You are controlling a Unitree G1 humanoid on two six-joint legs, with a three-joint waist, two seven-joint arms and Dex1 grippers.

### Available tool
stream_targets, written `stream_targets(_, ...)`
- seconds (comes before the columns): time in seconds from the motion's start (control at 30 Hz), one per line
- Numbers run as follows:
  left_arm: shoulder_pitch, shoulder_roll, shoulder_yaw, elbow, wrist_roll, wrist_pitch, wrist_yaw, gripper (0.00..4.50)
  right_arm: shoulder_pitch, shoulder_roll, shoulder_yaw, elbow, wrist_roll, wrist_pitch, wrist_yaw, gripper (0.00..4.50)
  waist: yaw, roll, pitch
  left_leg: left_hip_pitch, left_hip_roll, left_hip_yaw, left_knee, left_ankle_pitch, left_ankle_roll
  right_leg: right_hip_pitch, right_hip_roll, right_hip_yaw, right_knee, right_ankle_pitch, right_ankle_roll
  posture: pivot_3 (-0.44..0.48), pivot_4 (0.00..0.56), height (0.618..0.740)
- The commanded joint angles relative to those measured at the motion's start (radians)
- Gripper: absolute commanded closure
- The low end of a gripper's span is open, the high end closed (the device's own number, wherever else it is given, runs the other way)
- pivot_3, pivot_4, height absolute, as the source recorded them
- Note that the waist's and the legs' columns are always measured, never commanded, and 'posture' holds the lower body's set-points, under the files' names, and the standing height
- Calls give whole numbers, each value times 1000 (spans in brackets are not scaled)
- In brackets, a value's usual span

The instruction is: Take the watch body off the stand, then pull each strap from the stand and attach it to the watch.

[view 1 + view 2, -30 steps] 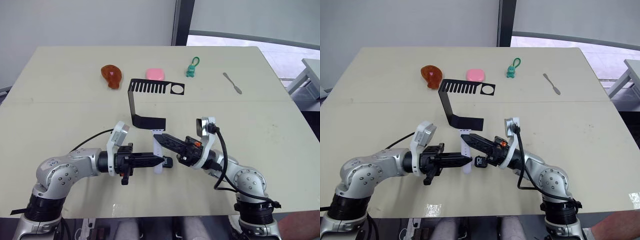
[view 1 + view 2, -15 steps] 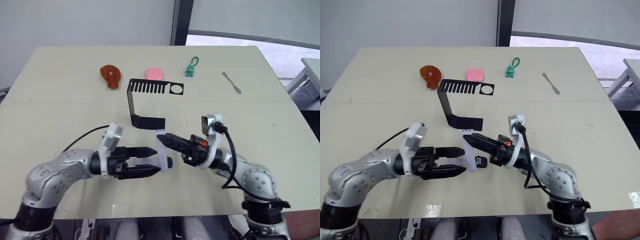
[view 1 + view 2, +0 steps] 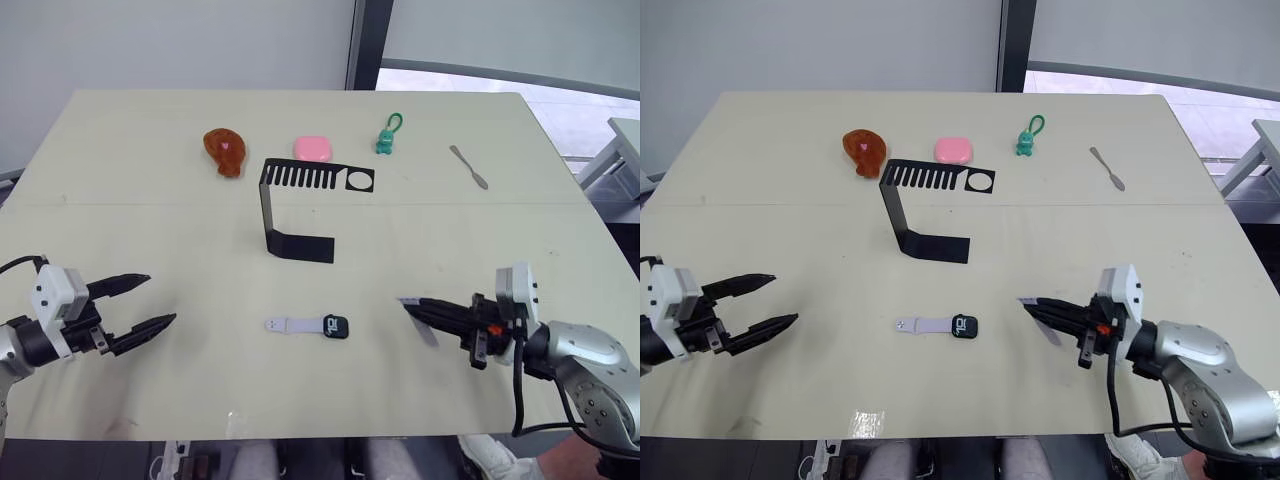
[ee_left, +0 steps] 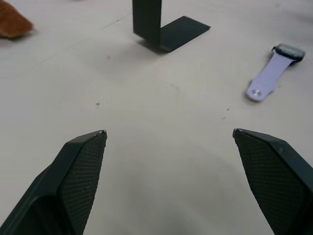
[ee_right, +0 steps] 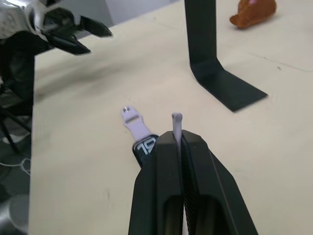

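Observation:
The watch body [image 3: 336, 326] lies flat on the table, with one pale strap [image 3: 290, 325] running out from its left side, end against the case. The black stand [image 3: 293, 212] rises behind it with nothing on it. My left gripper [image 3: 140, 305] hovers open and empty far to the left of the watch; its wrist view looks between the spread fingers [image 4: 83, 161] toward the strap [image 4: 266, 81]. My right gripper [image 3: 412, 310] is shut on the other strap [image 3: 420, 330], right of the watch, and the strap's end [image 5: 176, 119] sticks out past the fingertips.
Along the back of the table sit a brown drumstick toy [image 3: 224, 150], a pink soap-like piece [image 3: 311, 147], a green keychain figure [image 3: 386, 138] and a grey spatula [image 3: 467, 166]. The table's front edge runs just below both grippers.
My left gripper opened, let go of the watch and its strap, and drew back far left. My right gripper pulled away to the right, still holding the second strap. The watch now rests on the table.

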Motion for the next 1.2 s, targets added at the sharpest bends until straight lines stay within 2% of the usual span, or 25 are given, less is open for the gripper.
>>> stream_targets(0.03, 46, -19, -12, -91, 3, -13, -12, 50, 26, -5, -70, 31, -14, -52, 14, 4500, -1, 0, 0, 0, 0, 0, 0, 0, 0, 0, 0, 0, 0, 0, 0, 0, 150, 740)
stream_targets(0.23, -26, -22, -189, -273, 23, 34, 24, 50, 29, -10, -75, 44, -20, -63, 28, 4500, 1, -1, 0, 3, 0, 0, 0, 2, 3, 1, 0, 0, 5, 1, 0, 0, 150, 740)
stream_targets(0.4, -210, -9, -429, -393, 84, 154, 59, 50, 39, -28, -79, 43, -1, -58, 73, 4500, 2, -1, 0, 3, 0, -1, 0, 3, 3, 2, 1, 0, 6, 2, 0, 0, 150, 740)
stream_targets(0.53, -384, -44, -632, -391, 179, 257, 95, 50, 27, -28, -56, 42, -4, -62, 92, 4500, -2, -1, 0, 3, 0, 0, 1, 5, -1, 2, 2, 1, 5, 2, 0, 0, 150, 740)
stream_targets(0.6, -469, -76, -743, -377, 212, 365, 116, 50, 17, -22, -30, 36, -13, -66, 98, 4500, 0, -1, 0, 3, 0, 1, 2, 5, -1, 1, 3, 1, 5, 2, 1, 0, 150, 740)
stream_targets(0.7, -562, -135, -873, -329, 316, 393, 150, 50, 19, -17, -3, 17, -12, -62, 99, 4500, 3, -1, 1, 3, 0, 1, 4, 6, -2, 1, 4, 2, 7, 2, 1, 0, 150, 740)
stream_targets(0.93, -668, -221, -958, -268, 396, 446, 187, 50, 15, -12, 20, -19, -4, -43, 64, 4500, 4, -1, 1, 2, 0, 1, 7, 7, -2, 0, 4, 2, 9, 2, 1, 0, 150, 740)
stream_targets(1.2, -690, -259, -981, -218, 410, 422, 152, 50, -12, -7, 38, -76, 15, 22, 13, 4500, 5, -1, 1, 2, 1, 1, 8, 7, -2, 0, 4, 2, 10, 2, 1, 0, 150, 740)
